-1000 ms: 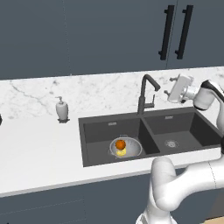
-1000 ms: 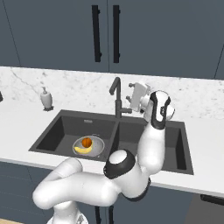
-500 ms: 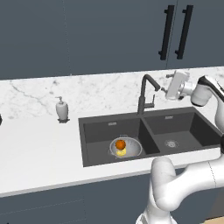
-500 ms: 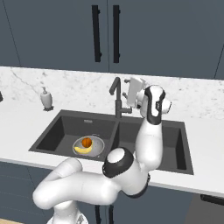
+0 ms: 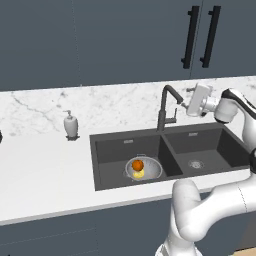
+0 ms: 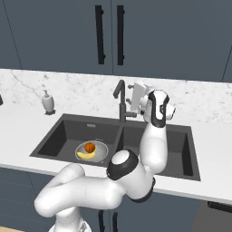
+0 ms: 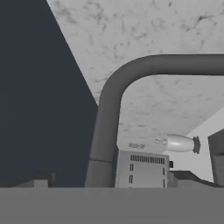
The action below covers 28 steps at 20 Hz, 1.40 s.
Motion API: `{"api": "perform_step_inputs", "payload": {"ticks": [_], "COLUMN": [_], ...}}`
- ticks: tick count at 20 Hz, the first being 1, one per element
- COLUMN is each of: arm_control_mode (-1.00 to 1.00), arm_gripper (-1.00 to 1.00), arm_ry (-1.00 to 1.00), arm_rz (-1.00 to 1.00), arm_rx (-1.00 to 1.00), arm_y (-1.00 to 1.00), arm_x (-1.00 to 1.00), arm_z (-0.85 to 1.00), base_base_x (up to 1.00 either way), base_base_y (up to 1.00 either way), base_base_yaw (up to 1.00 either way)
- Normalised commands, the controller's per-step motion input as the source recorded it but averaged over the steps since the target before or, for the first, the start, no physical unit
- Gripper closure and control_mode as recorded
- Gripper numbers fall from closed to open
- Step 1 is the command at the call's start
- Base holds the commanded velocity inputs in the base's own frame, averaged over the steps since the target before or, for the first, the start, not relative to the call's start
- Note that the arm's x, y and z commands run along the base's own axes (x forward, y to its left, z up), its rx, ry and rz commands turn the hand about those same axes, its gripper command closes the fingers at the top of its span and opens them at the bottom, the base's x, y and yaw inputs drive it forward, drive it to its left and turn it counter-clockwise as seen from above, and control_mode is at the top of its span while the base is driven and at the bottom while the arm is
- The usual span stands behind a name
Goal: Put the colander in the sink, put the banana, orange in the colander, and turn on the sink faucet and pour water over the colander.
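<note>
Hand (image 5: 188,105) of mine hangs with its fingers spread apart and nothing between them, just beside the sink faucet (image 5: 167,107), on the spout's right and level with its upper bend. Seen along my hand, the dark curved neck crosses close in front, with the marble backsplash (image 7: 144,30) behind it.

The colander (image 5: 144,168) sits in the left basin of the sink (image 5: 165,155), with the orange (image 5: 138,164) and the banana (image 5: 139,173) inside it, so I judge 2 of the steps done and the faucet step in hand. No water runs. Next I need to reach the small side lever (image 6: 132,115), low on the stem, and push it; the spout must end up over the left basin.

A soap dispenser (image 5: 71,125) stands on the counter (image 5: 45,170), well apart to the left. Nothing blocks me but the spout itself.
</note>
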Motion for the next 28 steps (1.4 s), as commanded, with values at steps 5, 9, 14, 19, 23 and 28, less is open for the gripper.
{"api": "perform_step_inputs", "payload": {"ticks": [5, 9, 14, 19, 23, 28], "arm_control_mode": [-1.00, -1.00, -1.00, -1.00, -1.00, -1.00], "arm_gripper": [-1.00, -1.00, -1.00, -1.00, -1.00, -1.00], "arm_ry": [-0.05, -0.17, -0.16, -0.19, -0.17, -0.05], "arm_rz": [0.00, 0.00, 0.00, 0.00, 0.00, 0.00], "arm_rx": [0.00, 0.00, -0.01, 0.00, 0.00, -0.05], "arm_y": [0.19, 0.39, 0.34, 0.17, 0.17, 0.30], "arm_x": [0.00, -0.21, -0.18, -0.14, -0.10, 0.01], "arm_z": [0.00, 0.00, 0.00, 0.16, 0.27, 0.13], "base_base_x": [0.00, 0.00, 0.00, 0.00, 0.00, 0.00], "base_base_y": [0.00, 0.00, 0.00, 0.00, 0.00, 0.00], "base_base_yaw": [0.00, 0.00, 0.00, 0.00, 0.00, 0.00]}}
